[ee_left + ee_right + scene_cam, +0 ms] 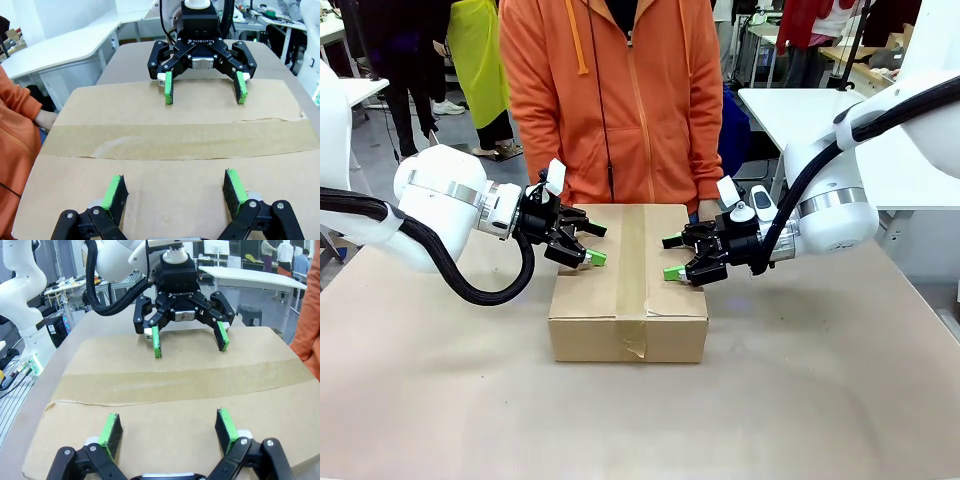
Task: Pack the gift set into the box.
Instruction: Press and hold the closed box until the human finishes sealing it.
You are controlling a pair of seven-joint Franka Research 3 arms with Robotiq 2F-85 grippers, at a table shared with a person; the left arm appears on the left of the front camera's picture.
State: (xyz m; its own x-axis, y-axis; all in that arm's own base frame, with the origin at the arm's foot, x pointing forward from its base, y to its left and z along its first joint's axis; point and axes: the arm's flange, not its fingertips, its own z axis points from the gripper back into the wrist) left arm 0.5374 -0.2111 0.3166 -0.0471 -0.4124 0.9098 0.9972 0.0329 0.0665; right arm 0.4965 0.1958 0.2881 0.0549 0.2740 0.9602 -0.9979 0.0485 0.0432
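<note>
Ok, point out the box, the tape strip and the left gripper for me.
box (590, 330): front view, on its near side wall.
tape strip (632, 262): front view, middle of the strip across the box top.
left gripper (590, 243): front view, midway between its open fingertips.

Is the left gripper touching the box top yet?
Cannot tell. The left gripper sits open over the box top; no view shows contact or gap plainly.
</note>
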